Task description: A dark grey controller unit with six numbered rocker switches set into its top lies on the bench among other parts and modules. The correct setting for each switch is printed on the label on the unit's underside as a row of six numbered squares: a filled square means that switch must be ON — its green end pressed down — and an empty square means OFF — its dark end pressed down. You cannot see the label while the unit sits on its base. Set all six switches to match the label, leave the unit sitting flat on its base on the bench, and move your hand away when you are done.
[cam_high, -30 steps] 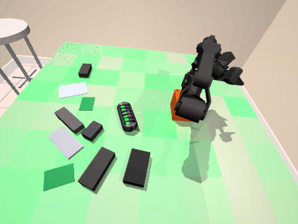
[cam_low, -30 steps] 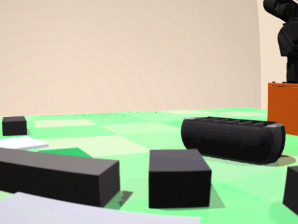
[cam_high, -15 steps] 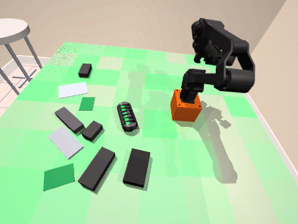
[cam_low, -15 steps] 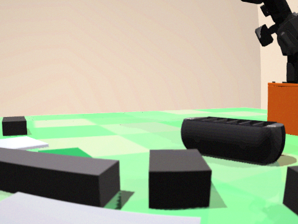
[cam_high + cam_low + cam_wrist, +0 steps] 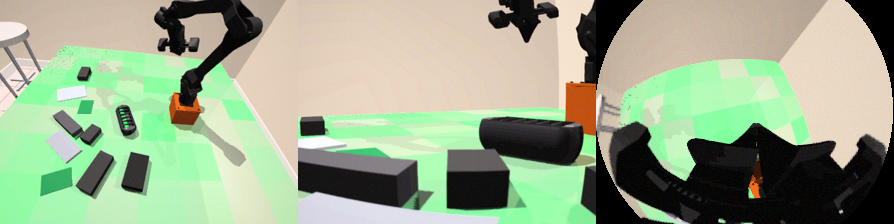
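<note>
The dark grey controller unit (image 5: 128,131) (image 5: 527,139) lies on the green bench, switches facing up, its underside label hidden. In the top view it is left of the orange arm base. Its row of rocker switches (image 5: 124,117) shows green patches towards the left side. Which ends are pressed down is too small to tell. My gripper (image 5: 180,54) (image 5: 527,41) (image 5: 756,126) is shut and empty, its fingertips together. It hangs high above the bench, behind and right of the unit in the top view, touching nothing.
Dark blocks (image 5: 135,172) (image 5: 95,173) (image 5: 91,134) (image 5: 477,189) lie on the near and left side of the unit. White plates (image 5: 72,93) (image 5: 63,146) and green plates (image 5: 85,106) (image 5: 57,181) lie flat farther left. The orange base (image 5: 185,116) (image 5: 580,106) is to the right.
</note>
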You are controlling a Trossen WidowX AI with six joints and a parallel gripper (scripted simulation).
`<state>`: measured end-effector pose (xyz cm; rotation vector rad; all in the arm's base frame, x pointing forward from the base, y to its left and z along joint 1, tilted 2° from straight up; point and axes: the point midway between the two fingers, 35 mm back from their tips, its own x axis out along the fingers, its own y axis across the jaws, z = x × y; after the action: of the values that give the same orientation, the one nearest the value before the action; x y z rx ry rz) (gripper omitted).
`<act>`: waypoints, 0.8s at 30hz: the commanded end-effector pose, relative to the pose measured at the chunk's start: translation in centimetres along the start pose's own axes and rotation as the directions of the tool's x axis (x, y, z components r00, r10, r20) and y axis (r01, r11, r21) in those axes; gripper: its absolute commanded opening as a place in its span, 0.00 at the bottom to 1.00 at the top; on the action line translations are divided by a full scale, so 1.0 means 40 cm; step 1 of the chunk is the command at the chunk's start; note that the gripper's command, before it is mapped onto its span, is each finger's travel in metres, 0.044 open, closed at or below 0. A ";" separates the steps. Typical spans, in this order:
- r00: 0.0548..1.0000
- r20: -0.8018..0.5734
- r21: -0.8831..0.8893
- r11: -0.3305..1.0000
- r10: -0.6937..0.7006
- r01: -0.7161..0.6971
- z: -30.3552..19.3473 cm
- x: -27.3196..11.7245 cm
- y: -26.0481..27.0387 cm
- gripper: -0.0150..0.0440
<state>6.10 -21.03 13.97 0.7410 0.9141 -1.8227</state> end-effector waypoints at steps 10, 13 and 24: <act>0.946 -0.235 -0.301 0.909 0.221 -0.287 -0.230 -0.162 0.401 0.25; 0.933 -0.289 -0.354 0.881 0.216 -0.314 -0.327 -0.204 0.470 0.25; 0.907 -0.407 -0.523 0.786 0.111 -0.331 -0.731 -0.306 0.574 0.25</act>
<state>33.56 -2.36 3.84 0.7681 1.3952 -1.1409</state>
